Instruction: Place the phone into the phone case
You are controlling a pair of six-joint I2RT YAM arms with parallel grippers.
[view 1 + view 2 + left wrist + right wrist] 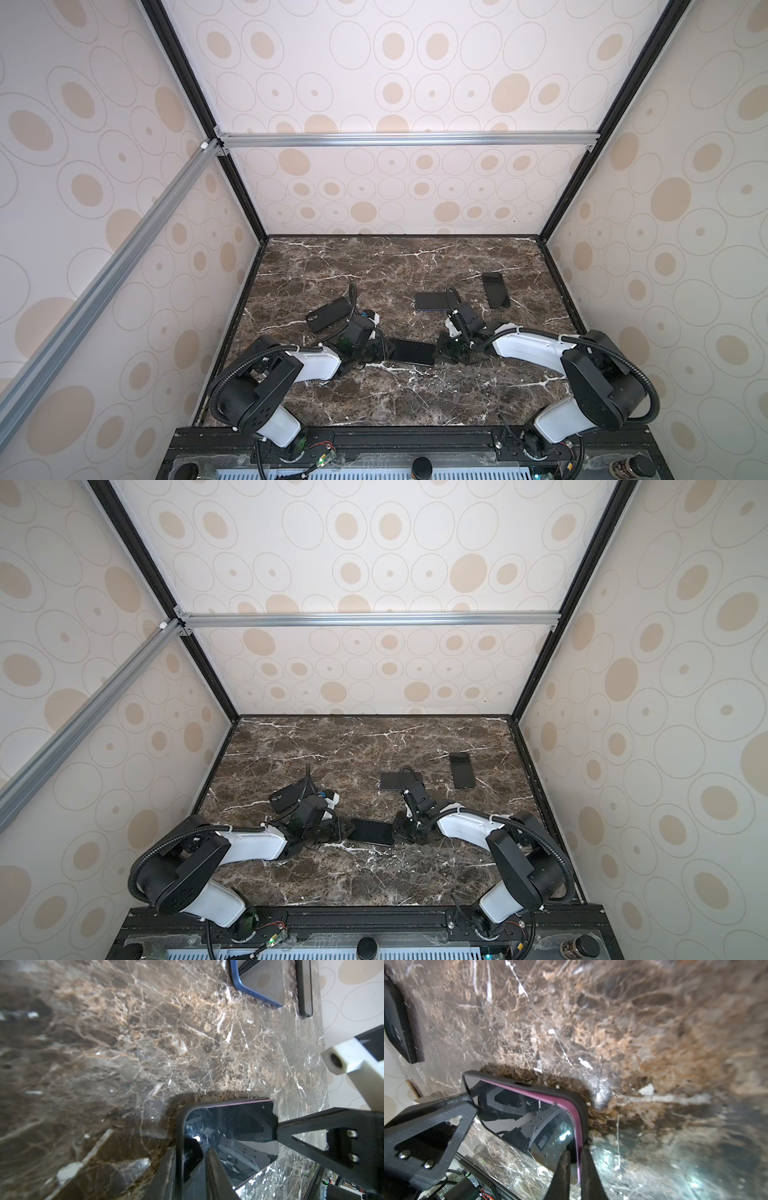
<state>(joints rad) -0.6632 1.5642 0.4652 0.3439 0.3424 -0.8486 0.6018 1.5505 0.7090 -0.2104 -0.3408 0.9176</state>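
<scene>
Near the middle of the surface [374, 403] lies the phone [411, 352], its pink edge apparently seated in the dark phone case [584, 1118]. The left pincer [384, 351] and right pincer [438, 353] sit at its ends, jaws slightly apart; whether either grips it, I cannot tell. It is probably stiff, with slick glass, so hold it by the side edges.

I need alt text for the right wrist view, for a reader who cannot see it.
The right gripper pinches the edge of a pink-rimmed phone that sits only partly in a dark phone case, over a brown marble table. A finger of the left gripper reaches the case's far corner.
</scene>
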